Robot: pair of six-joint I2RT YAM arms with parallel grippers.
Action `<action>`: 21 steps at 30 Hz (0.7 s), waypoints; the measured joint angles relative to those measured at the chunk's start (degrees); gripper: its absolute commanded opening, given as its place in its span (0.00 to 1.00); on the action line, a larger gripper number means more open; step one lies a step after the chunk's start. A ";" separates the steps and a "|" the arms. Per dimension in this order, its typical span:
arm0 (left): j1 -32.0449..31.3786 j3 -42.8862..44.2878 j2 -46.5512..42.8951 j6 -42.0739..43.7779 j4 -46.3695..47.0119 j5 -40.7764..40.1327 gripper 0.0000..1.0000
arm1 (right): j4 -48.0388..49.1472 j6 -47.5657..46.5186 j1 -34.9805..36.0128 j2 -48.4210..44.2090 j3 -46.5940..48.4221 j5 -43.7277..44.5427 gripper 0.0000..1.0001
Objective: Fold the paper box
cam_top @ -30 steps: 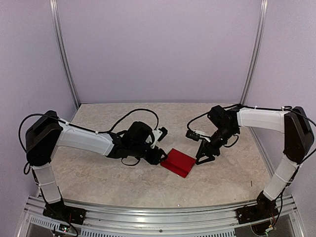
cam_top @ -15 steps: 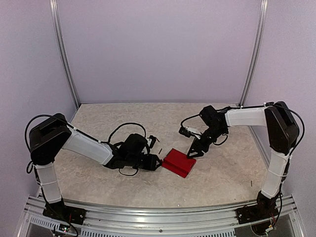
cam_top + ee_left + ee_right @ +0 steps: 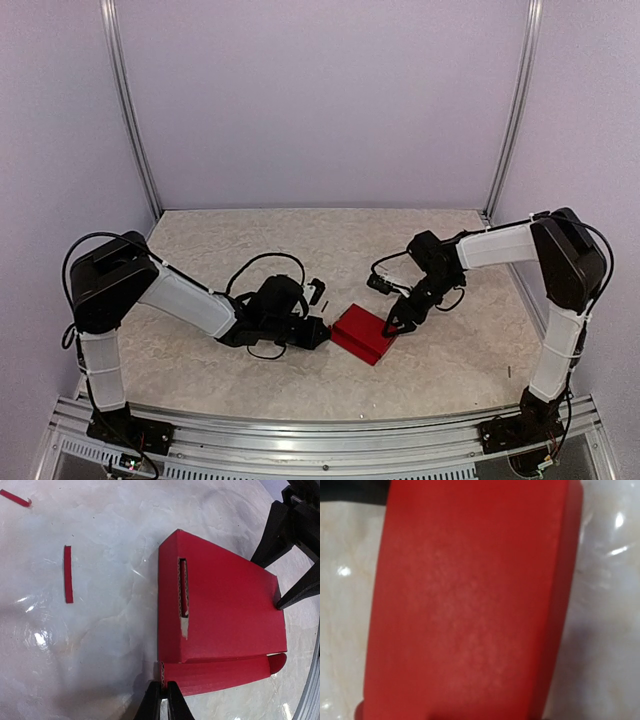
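Observation:
The paper box (image 3: 362, 333) is a flat red rectangular box lying on the table mid-front. In the left wrist view the paper box (image 3: 225, 605) shows a slot in its left side and a long flap (image 3: 225, 674) sticking out along its near edge. My left gripper (image 3: 164, 692) is shut on the corrugated end of that flap, and in the top view it sits low at the box's left corner (image 3: 318, 332). My right gripper (image 3: 392, 322) is open at the box's right edge, its fingers (image 3: 300, 587) spread and both tips touching the box. The right wrist view is filled by the red box (image 3: 470, 605); its own fingers are hidden.
Two thin red card strips (image 3: 68, 574) (image 3: 15, 498) lie on the marbled table left of the box. Lilac walls stand on three sides, and an aluminium rail (image 3: 300, 420) runs along the near edge.
Both arms have dropped lower and closed in on the box. The left gripper came onto the flap end at the box's left corner; the right gripper came to its right edge.

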 measured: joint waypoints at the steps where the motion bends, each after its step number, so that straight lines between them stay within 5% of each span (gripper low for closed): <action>1: -0.26 0.11 0.09 0.57 -0.07 -0.48 0.05 | 0.15 0.22 -0.04 -0.31 -0.31 -0.09 0.47; 21: -2.67 4.48 1.77 7.93 -4.39 -9.01 0.07 | 0.37 0.83 -0.13 -0.79 -1.70 -2.67 0.50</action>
